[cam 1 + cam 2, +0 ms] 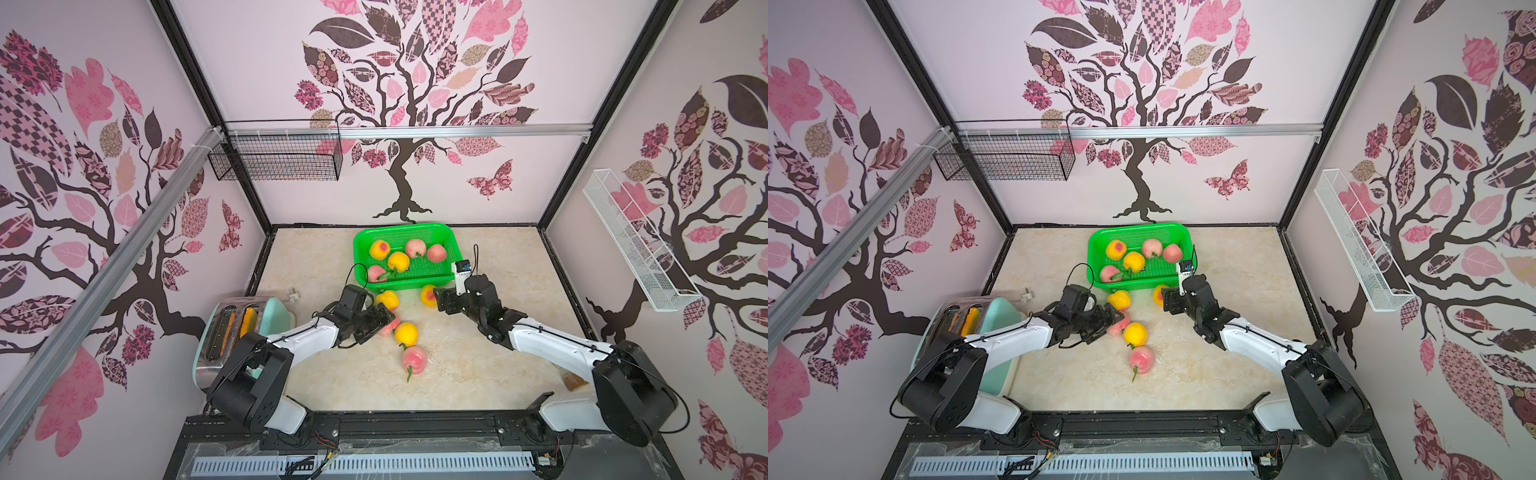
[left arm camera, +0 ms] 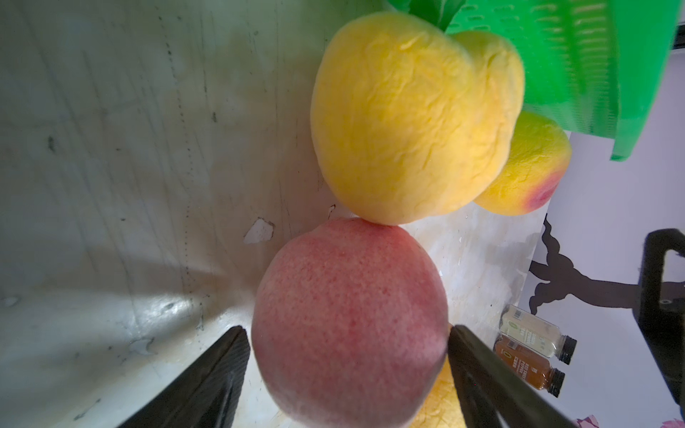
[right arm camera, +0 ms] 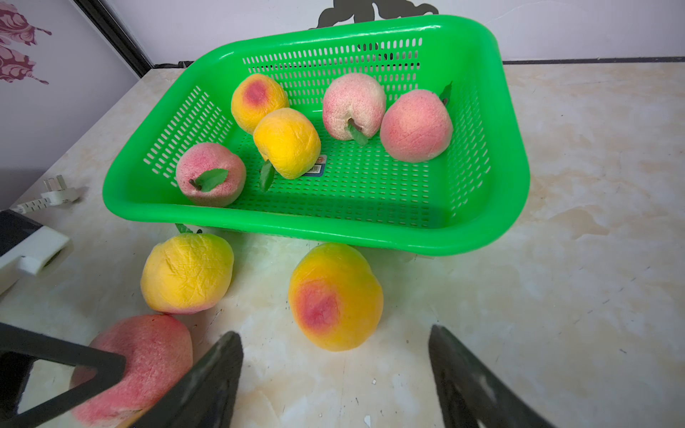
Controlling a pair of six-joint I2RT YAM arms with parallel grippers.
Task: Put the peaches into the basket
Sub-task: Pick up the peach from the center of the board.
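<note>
The green basket (image 1: 401, 227) (image 3: 333, 233) stands at the back of the table with several peaches in it. A pink peach (image 2: 348, 296) (image 1: 392, 329) rests on the table between the fingers of my left gripper (image 2: 349, 329) (image 1: 384, 320); one finger touches it and a thin gap shows at the other. My right gripper (image 3: 335, 331) (image 1: 438, 299) is open just short of a red-spotted yellow peach (image 3: 335, 296) (image 1: 428, 295) by the basket's front wall. Loose on the table lie two yellow peaches (image 1: 387, 300) (image 1: 406, 333) and a pink one (image 1: 414, 360).
A mint toaster (image 1: 232, 328) stands at the left edge, with a white plug (image 1: 294, 295) behind it. A black wire basket (image 1: 276, 156) and a white rack (image 1: 636, 241) hang on the walls. Two small bottles (image 2: 533, 344) stand at the right edge.
</note>
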